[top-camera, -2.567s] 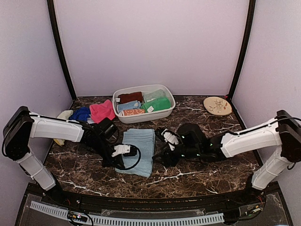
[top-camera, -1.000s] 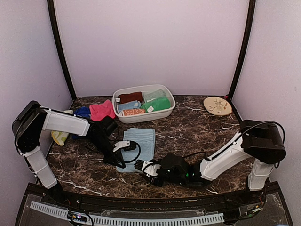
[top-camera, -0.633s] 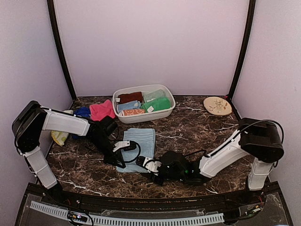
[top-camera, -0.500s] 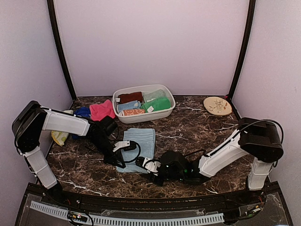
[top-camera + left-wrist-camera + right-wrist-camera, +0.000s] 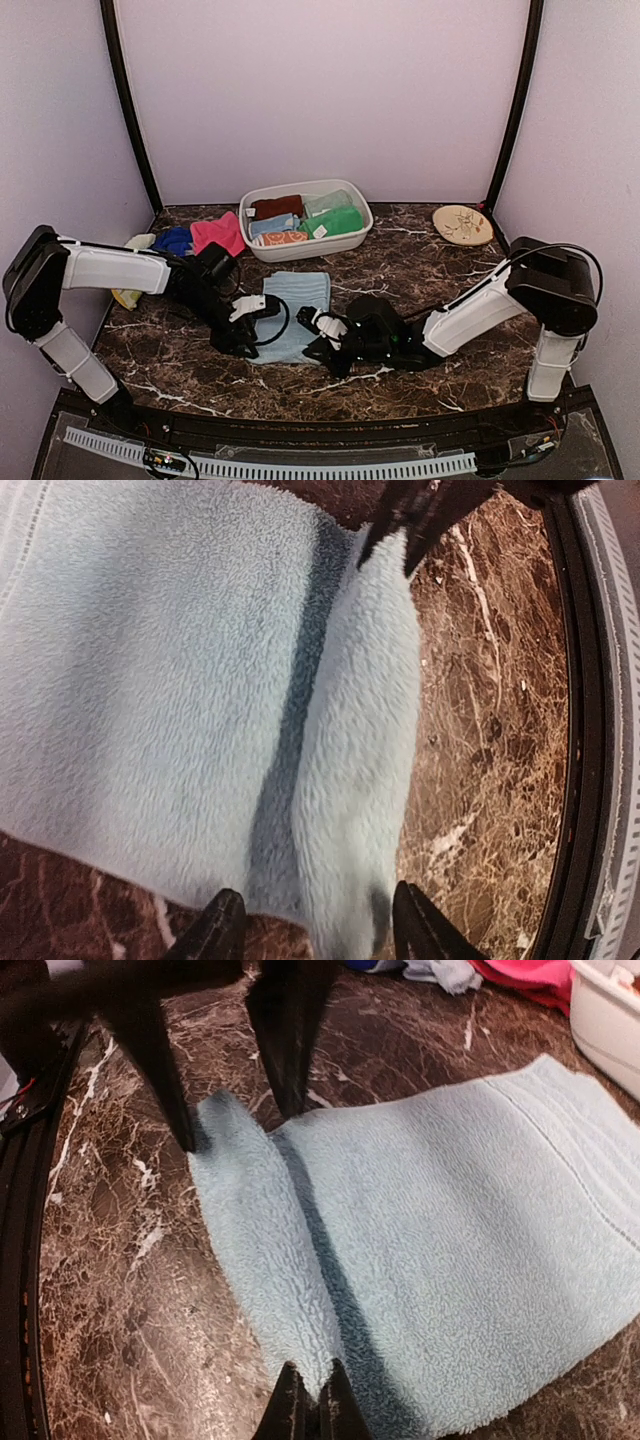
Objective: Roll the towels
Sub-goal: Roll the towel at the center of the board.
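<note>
- Loose towels: four. The pale blue towel [image 5: 300, 290] lies at 6 o'clock; pink [image 5: 215, 235], royal blue [image 5: 172, 240] and cream [image 5: 137, 242] lie at 10 o'clock.
- Towels in tub [image 5: 300, 251]: five. They are red [image 5: 276, 207], grey [image 5: 328, 201], green [image 5: 336, 221], blue [image 5: 272, 226] and orange-patterned [image 5: 282, 239].
- Tub: one, 12 o'clock.
- Plate [image 5: 462, 224]: one, 2 o'clock.
- Grippers: two, left gripper [image 5: 318, 925] and right gripper [image 5: 307, 1400].
</note>
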Controlling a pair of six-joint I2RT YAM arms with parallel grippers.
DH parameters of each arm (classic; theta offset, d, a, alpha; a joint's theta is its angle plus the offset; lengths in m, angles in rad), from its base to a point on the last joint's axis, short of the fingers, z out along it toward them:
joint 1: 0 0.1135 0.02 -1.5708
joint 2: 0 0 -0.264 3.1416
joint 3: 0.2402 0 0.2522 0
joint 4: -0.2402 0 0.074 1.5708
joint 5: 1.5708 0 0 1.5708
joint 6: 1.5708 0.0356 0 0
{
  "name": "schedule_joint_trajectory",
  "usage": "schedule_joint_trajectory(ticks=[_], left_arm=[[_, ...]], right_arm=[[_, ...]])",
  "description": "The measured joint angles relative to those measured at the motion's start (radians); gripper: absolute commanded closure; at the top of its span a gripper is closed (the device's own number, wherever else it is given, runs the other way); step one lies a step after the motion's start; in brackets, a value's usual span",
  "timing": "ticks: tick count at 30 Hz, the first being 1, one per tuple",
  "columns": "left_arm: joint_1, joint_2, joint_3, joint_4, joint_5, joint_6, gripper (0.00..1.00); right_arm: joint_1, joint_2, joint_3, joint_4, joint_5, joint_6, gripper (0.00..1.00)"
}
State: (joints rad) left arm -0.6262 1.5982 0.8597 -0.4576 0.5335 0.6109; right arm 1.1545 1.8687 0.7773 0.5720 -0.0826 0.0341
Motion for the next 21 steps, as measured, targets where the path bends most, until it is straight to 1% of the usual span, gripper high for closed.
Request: schedule_joint_trajectory(ticks=[4, 8, 11, 15, 18, 21], left_arm=[[0.0, -0.161, -0.073, 0.027, -0.073, 0.043, 0.42], [-0.002, -0.254, -0.072, 0.029, -0.131, 0.106, 0.4], [-0.036, -0.253, -0.023, 0.014, -0.156, 0.138, 0.41], [-0.149, -0.206, 0.018, 0.019, -0.16, 0.157, 0.41], [-0.209, -0.148, 0.007, 0.039, -0.182, 0.174, 0.41], [-0.226, -0.098, -0.024, 0.064, -0.215, 0.189, 0.41]], right_arm=[[-0.08, 0.001, 0.032, -0.078, -0.135, 0.1, 1.0], [-0.134, 0.022, 0.101, -0.174, -0.266, 0.183, 1.0], [-0.151, 0.063, 0.17, -0.256, -0.327, 0.216, 1.0], [-0.163, 0.112, 0.248, -0.348, -0.385, 0.251, 1.0], [-0.171, 0.131, 0.288, -0.397, -0.414, 0.272, 1.0], [-0.176, 0.134, 0.294, -0.418, -0.428, 0.292, 1.0]])
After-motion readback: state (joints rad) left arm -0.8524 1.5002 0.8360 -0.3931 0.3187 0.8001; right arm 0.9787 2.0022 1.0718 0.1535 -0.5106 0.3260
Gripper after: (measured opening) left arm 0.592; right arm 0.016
